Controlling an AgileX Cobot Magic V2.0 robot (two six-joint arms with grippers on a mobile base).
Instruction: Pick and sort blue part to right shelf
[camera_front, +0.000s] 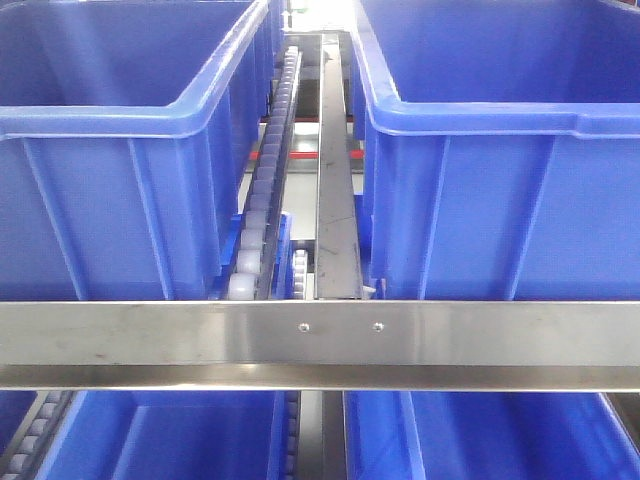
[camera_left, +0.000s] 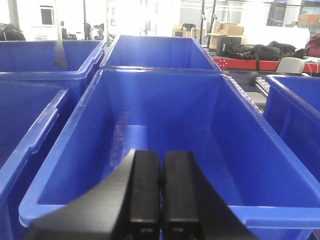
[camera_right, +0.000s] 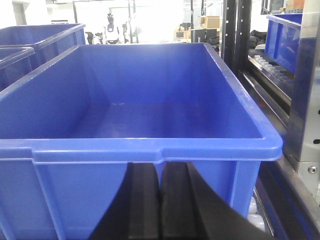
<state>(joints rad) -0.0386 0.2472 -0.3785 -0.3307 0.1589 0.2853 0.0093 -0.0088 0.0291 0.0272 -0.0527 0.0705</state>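
Note:
The blue part is out of view in every frame. My left gripper (camera_left: 161, 156) is shut with nothing between its black fingers, hovering just above the near rim of a large blue bin (camera_left: 150, 207) whose inside holds nothing I can see. My right gripper (camera_right: 160, 167) is also shut and holds nothing; it sits low in front of the outer front wall of another blue bin (camera_right: 70, 195), just under its rim. That bin's floor looks bare. Neither gripper appears in the front view.
The front view faces a shelf rack: two blue bins (camera_front: 110, 150) (camera_front: 520, 170) on the upper level, a roller track (camera_front: 262, 190) and steel divider (camera_front: 335, 180) between them, a steel crossbar (camera_front: 320, 345) in front, more bins below. A metal rack post (camera_right: 305, 85) stands right of the right gripper.

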